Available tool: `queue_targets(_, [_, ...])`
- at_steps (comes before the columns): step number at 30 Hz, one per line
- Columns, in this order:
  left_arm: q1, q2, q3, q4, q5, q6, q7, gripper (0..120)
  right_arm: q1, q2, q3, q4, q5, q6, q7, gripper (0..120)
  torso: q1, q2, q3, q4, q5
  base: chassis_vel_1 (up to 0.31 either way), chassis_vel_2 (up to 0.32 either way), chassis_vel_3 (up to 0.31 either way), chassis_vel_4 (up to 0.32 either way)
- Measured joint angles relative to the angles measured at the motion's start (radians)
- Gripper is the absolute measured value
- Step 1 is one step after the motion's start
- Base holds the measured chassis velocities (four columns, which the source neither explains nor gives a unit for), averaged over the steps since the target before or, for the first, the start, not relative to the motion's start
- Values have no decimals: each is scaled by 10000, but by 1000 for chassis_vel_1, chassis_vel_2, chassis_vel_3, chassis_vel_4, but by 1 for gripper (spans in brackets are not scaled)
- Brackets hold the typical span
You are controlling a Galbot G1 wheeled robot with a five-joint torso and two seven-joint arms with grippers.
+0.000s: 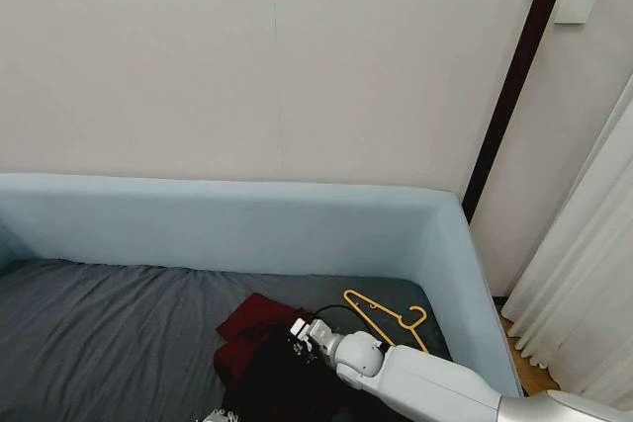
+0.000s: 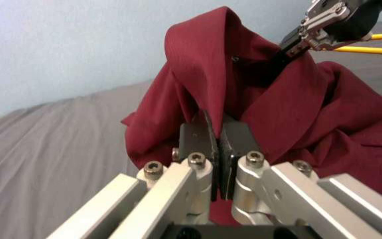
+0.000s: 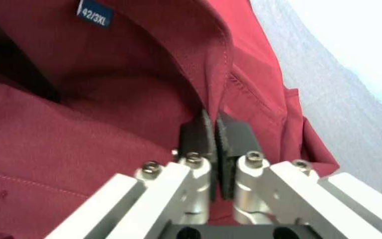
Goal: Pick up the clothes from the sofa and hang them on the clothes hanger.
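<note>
Pinching a raised fold of the shirt [image 2: 211,64], the left gripper [image 2: 216,139] has its fingers clamped tight on the red cloth, low at about 6 o'clock in the head view. The shirt lies crumpled on the grey seat of the sofa [image 1: 99,333], and the right gripper [image 3: 216,130], at about 2 o'clock on the heap, is clenched on a fold near the collar, close to the label [image 3: 93,15]. The hanger [image 1: 384,317] lies flat on the seat farther out toward 2 o'clock, near the sofa's blue corner.
</note>
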Motion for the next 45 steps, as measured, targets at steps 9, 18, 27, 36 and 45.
queue_targets(9, [-107, 419, -147, -901, -440, 454, -76, 0, -39, -348, 1002, 700, 247, -30, 135, 0, 0, 0, 1, 2, 1, 0, 0, 0, 0])
queue_targets(18, [-1306, 2355, -529, -2508, -1614, 1249, -29, 0, 767, -1273, 2316, 2858, 931, -447, 833, 0, 0, -1, 1, -1, -3, 0, 0, 0, 0])
queue_targets(27, [-3512, 5136, -510, -3522, -3462, 1669, 430, 0, 2240, -2330, 2796, 4028, 2007, -1127, 1342, 0, 0, -1, 2, 0, 1, 0, 0, 0, 0])
queue_targets(36, [-6901, 6742, -354, -3331, -5627, 1927, 1058, 0, 4624, -3529, 2162, 4467, 2771, -1388, 920, 0, 0, 0, -1, 3, 5, 0, 0, 0, 0])
queue_targets(45, [-7390, 7311, -909, -4152, -6657, 2406, 928, 0, 5893, -4230, 1898, 5494, 3795, -1694, 1016, 0, 1, -1, 1, 0, 1, 0, 0, 0, 0])
